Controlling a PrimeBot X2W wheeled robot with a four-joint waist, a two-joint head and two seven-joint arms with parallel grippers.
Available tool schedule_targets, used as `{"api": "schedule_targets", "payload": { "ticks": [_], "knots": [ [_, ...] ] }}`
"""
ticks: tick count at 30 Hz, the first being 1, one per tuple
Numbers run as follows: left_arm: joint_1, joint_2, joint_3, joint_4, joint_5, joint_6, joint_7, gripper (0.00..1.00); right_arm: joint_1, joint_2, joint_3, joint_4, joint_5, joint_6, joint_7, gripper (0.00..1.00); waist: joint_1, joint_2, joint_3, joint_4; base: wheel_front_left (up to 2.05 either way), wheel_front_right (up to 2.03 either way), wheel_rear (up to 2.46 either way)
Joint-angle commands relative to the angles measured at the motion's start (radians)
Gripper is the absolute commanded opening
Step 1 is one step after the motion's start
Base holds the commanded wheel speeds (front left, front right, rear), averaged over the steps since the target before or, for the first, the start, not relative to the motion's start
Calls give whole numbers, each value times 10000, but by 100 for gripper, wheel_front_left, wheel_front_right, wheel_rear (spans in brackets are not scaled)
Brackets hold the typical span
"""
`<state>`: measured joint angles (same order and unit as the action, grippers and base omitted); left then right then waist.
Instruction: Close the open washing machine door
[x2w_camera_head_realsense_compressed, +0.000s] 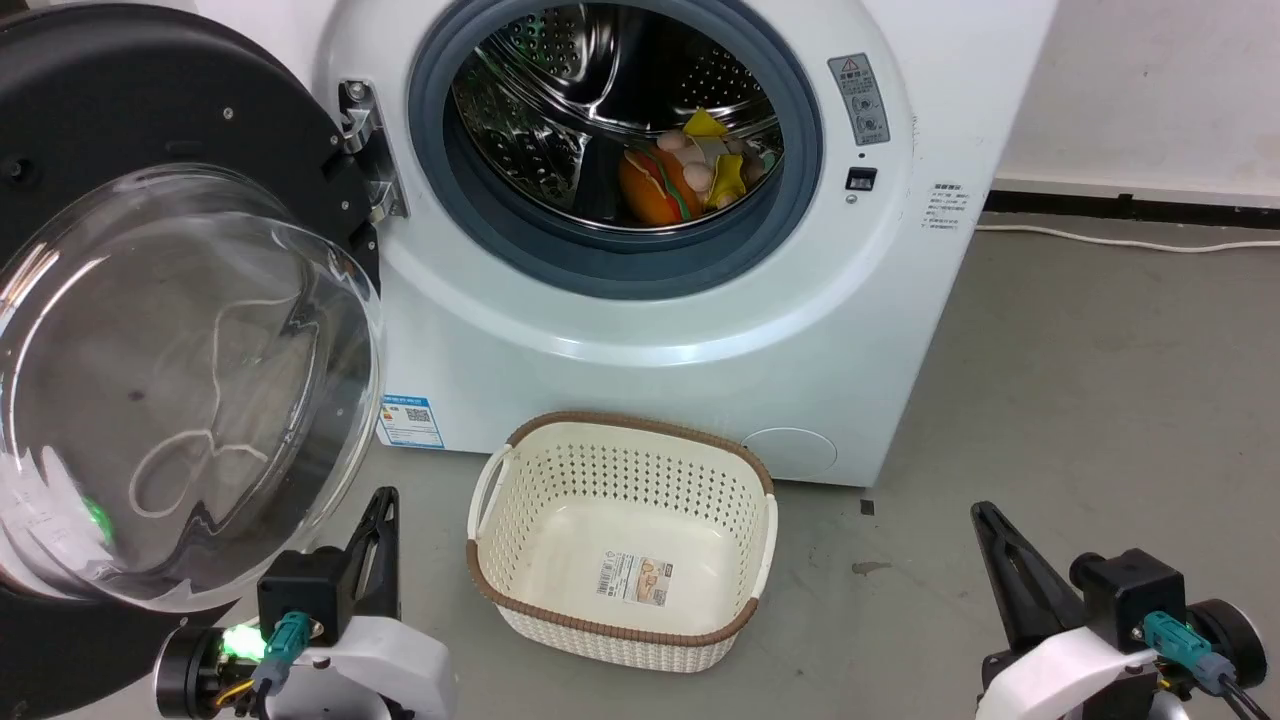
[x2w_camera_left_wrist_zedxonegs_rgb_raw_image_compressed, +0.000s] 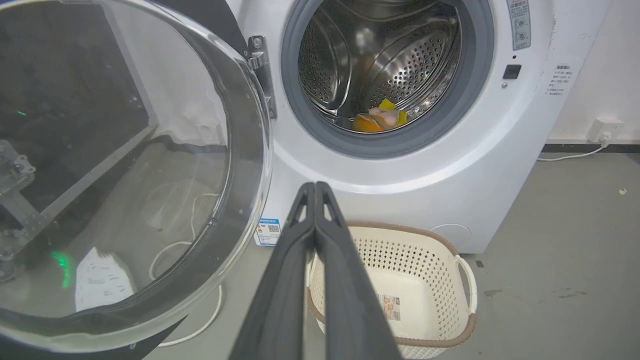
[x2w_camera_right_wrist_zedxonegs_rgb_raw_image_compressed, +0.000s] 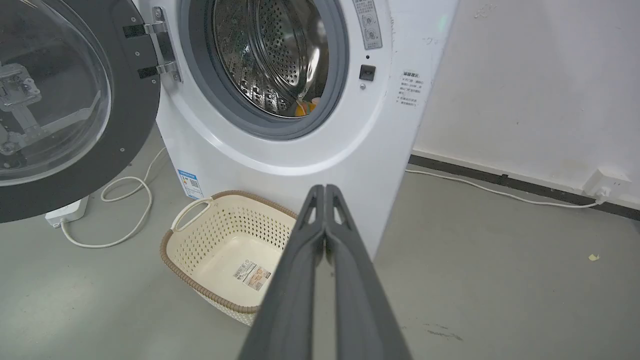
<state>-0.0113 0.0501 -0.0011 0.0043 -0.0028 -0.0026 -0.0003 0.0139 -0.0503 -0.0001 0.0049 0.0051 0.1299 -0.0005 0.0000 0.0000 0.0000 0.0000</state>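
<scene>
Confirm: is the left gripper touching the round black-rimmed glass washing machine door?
Apart. Left wrist view: the shut left gripper stands clear of the black-rimmed glass door; white washing machine front shows between them.

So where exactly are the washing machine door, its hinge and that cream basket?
washing machine door (x2w_camera_head_realsense_compressed: 180, 380): head view, on the clear glass bowl at its centre.
hinge (x2w_camera_head_realsense_compressed: 368, 150): head view, on the metal bracket beside the porthole.
basket (x2w_camera_head_realsense_compressed: 640, 424): head view, on the brown back rim.

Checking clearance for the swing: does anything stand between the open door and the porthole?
Nothing visible does. The washing machine door hangs open at left; the basket sits on the floor, seemingly below its sweep.
</scene>
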Motion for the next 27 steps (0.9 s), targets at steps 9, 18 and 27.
{"api": "schedule_targets", "payload": {
  "ticks": [9,18,27],
  "knots": [
    [113,1,11,-43,28,26,3,0,-139,1,1,-49,-51,8,5,0,0,0,0,0,0,0,0],
    [113,1,11,-43,28,26,3,0,-139,1,1,-49,-51,8,5,0,0,0,0,0,0,0,0],
    [-1,0,-19,-3,-22,1,-75,100,9,0,-29,27,98,0,-73,100,0,0,2,6,0,0,0]
  ]
}}
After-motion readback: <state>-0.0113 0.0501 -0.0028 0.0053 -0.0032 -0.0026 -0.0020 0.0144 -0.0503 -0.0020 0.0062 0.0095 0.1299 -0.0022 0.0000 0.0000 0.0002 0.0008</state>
